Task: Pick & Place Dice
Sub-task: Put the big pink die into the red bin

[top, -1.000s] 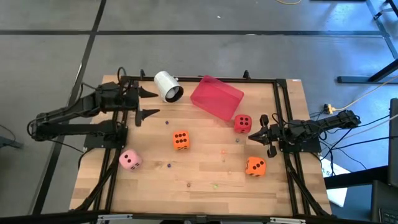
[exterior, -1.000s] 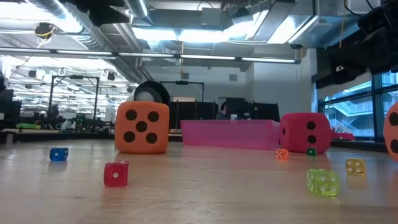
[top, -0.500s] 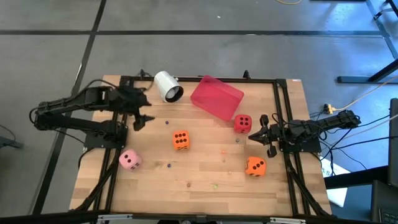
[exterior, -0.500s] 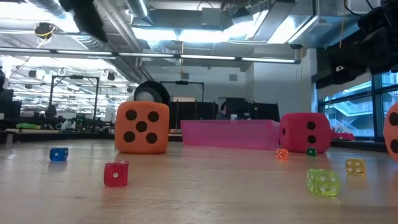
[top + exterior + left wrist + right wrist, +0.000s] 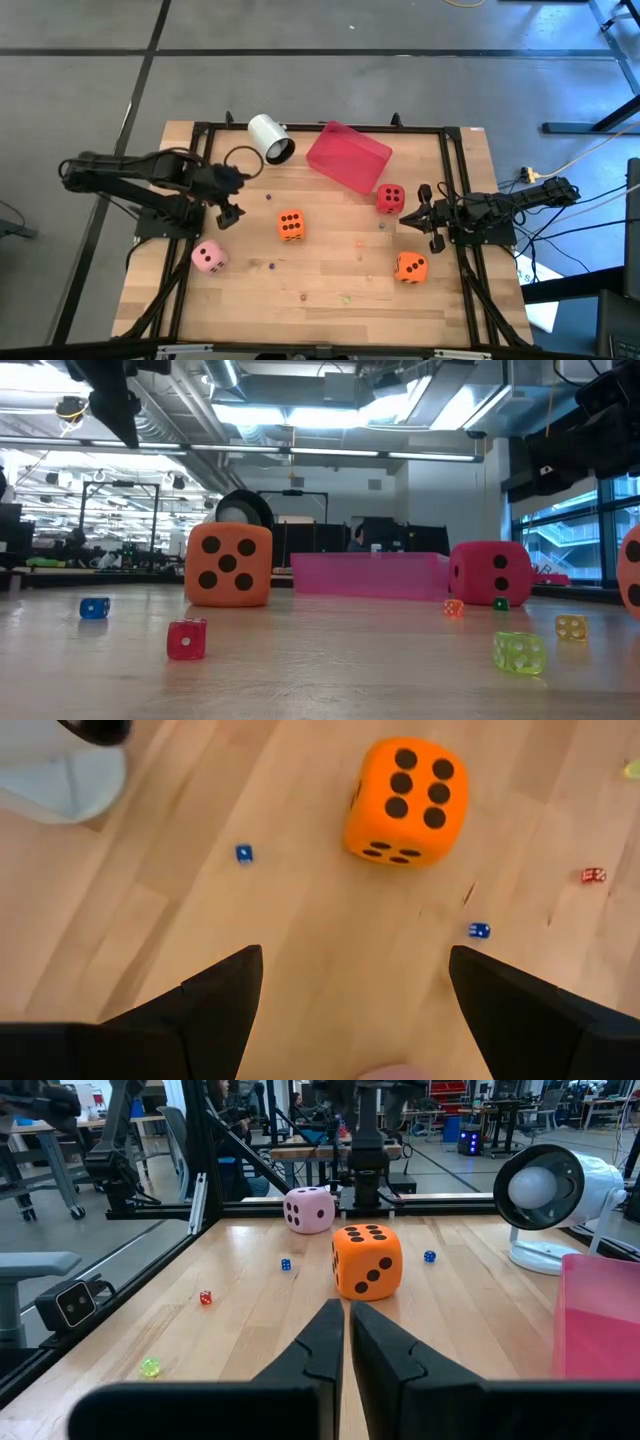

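Note:
Four soft dice sit flat on the wood: a pink die [image 5: 209, 257], an orange die [image 5: 291, 225], a red die [image 5: 390, 198] and a second orange die [image 5: 411, 267]. My left gripper [image 5: 236, 195] hangs open above the table, between the white lamp [image 5: 270, 138] and the pink die. In its wrist view the gripper [image 5: 350, 970] looks down at the orange die [image 5: 400, 800] ahead of its fingers. My right gripper [image 5: 420, 212] waits shut at the table's right side, beside the red die; it [image 5: 347, 1330] faces the orange die [image 5: 367, 1261] and pink die [image 5: 309, 1210].
A red-pink tray [image 5: 347, 156] lies at the far middle, with the white lamp standing on its base to the tray's left. Several tiny coloured dice are scattered over the wood, such as a blue one [image 5: 244, 853] and a red one [image 5: 187, 639]. A black frame [image 5: 200, 130] borders the table.
My left gripper has swung from beside the lamp toward the table's near edge and has come lower, entering the low view at its upper left. Its fingers stay open. The dice, lamp and tray have not moved.

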Controlling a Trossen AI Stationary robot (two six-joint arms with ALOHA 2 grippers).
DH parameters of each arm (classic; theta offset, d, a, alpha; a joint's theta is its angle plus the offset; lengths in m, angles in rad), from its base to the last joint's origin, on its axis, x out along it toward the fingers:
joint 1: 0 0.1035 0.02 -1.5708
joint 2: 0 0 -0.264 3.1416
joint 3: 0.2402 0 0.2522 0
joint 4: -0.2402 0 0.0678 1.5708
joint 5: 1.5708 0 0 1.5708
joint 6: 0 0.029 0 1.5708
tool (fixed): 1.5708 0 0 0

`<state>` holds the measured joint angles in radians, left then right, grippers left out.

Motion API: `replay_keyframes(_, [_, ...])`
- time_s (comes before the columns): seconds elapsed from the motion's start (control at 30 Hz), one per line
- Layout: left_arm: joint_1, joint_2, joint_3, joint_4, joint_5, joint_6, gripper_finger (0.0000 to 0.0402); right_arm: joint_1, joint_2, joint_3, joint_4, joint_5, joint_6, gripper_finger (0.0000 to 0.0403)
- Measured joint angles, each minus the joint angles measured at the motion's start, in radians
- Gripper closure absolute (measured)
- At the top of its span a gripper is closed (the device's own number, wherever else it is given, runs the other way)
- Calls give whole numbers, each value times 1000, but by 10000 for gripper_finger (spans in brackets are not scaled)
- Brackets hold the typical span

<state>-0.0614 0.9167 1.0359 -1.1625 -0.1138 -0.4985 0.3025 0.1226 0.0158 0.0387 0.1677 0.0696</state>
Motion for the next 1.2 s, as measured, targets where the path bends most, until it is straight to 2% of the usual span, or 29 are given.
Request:
replay_keyframes(0.33, [-131,121,0,-7,1,-76,84,0,0,0,0,0,0,378])
replay_keyframes(0.53, [-222,179,0,-128,-27,-184,82,0,0,0,0,0,0,378])
replay_keyframes(0.87, [-351,230,0,-182,-44,-408,81,0,0,0,0,0,0,378])
replay_keyframes(1.2, [-452,260,0,-224,26,-656,81,0,0,0,0,0,0,378])
